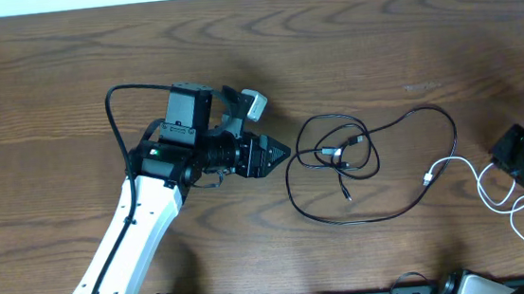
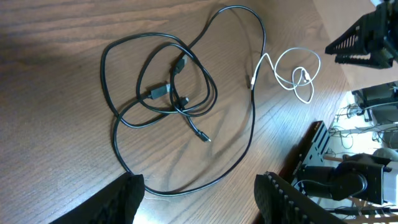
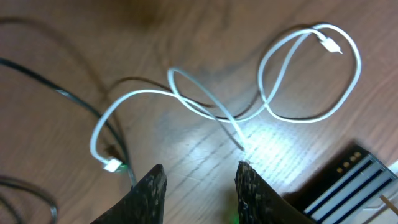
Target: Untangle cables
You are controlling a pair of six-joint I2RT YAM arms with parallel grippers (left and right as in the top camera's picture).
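holding nothing: left claw (image 2: 200, 186), right claw (image 3: 202, 171) part open

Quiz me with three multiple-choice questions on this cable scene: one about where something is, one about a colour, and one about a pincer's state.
1. Where is the white cable? A gripped in the left pincer; B lying by the right pincer; C draped over the left pincer.
2. What colour are the loops ahead of the left pincer? A red; B white; C black.
3. How is the left pincer? A open, empty; B shut on a cable; C shut, empty.
B: it curls just past the right pincer.
C: the black cable lies ahead of those fingers.
A: its fingers stand apart, gripping nothing.
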